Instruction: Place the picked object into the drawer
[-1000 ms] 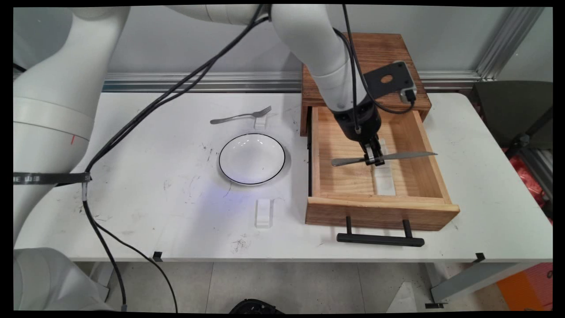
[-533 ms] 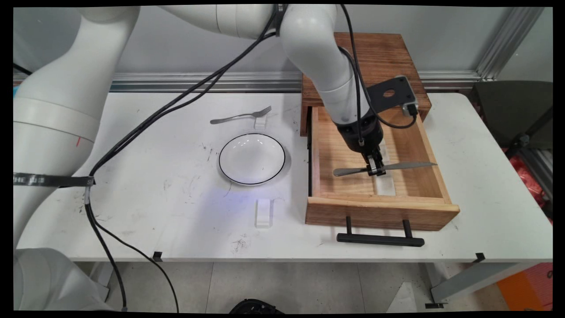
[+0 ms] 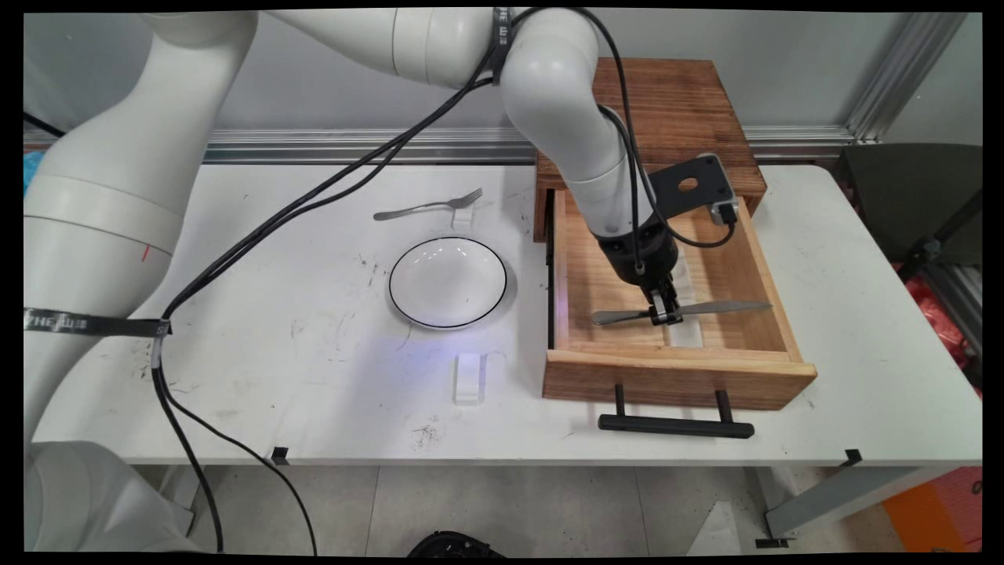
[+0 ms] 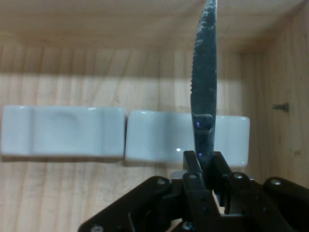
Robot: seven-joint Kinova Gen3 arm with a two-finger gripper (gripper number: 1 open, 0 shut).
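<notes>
Knife (image 3: 681, 311) pinched in end effector (image 3: 664, 315), now lower and nearer drawer (image 3: 674, 377) front than before

Gripper (image 3: 665, 316) low inside open drawer (image 3: 729, 271), clamped on knife (image 3: 681, 311) lying crosswise. Drawer side walls close to knife ends; front wall just ahead. White rests (image 4: 63, 131) on drawer floor directly beneath. Cabinet (image 3: 667, 102) blocks rear. Above drawer open. Table (image 3: 274, 298) left of drawer mostly free: bowl (image 3: 448, 282), fork (image 3: 427, 205), small white rest (image 3: 469, 378).

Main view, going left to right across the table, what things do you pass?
Fork → bowl → open wooden drawer, where the gripper holds a knife.
</notes>
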